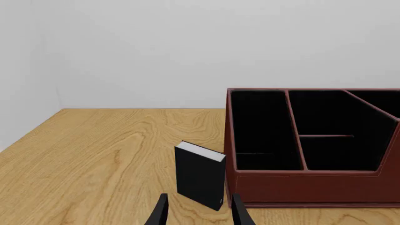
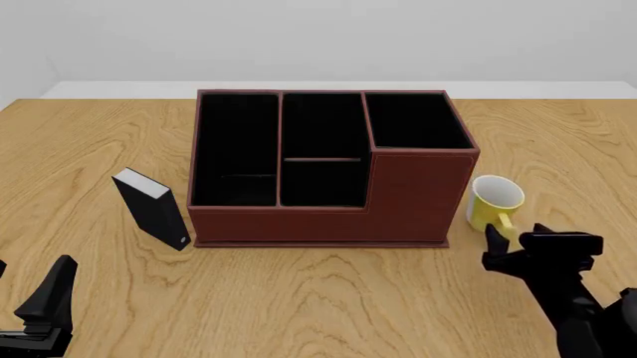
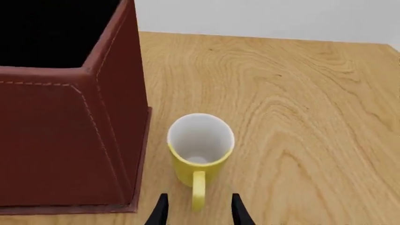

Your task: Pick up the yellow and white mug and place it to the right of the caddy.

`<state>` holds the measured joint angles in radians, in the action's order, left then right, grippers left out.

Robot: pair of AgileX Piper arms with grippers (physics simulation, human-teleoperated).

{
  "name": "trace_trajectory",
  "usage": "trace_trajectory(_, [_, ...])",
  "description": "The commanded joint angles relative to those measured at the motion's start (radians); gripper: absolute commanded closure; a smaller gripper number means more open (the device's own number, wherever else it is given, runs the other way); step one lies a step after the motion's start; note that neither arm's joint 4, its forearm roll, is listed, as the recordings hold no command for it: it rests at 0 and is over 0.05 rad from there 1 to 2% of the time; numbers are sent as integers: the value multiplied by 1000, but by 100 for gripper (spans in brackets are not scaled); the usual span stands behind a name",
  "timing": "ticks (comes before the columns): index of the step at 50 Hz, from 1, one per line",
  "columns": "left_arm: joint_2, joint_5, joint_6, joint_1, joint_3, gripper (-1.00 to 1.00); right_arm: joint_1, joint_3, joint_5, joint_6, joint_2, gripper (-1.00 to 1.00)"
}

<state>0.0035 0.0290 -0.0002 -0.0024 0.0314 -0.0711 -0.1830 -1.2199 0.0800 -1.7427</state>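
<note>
The yellow and white mug [image 2: 494, 200] stands upright on the table, close beside the right wall of the reddish-brown caddy [image 2: 329, 216]. Its handle points toward my right gripper [image 2: 509, 246]. In the right wrist view the mug [image 3: 200, 150] sits just beyond the open right gripper [image 3: 198, 212], and the lower end of its handle lies between the fingertips without touching them. The caddy's wall [image 3: 69, 140] fills one side of that view. My left gripper [image 2: 45, 302] hangs open and holds nothing at the near left of the table, far from the mug.
A small black book-like block [image 2: 154, 209] stands upright just left of the caddy. In the left wrist view this block [image 1: 200, 174] is right in front of the left gripper [image 1: 198, 213], with the caddy [image 1: 312, 187] beside it. Bare wooden tabletop [image 2: 557, 142] lies to the mug's right.
</note>
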Motion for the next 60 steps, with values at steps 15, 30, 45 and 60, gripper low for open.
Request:
trace_trajectory(15, [0,0,0,0,0,-100,28,84,0,10,99,-100])
trace_trajectory(30, [0,0,0,0,0,-100,26,90,0,16,108,-100])
trace_trajectory(45, [0,0,0,0,0,-100,34,124,0,14,156,-100])
trace_trajectory(60, [0,0,0,0,0,-100,37,160,0,19,194,-100])
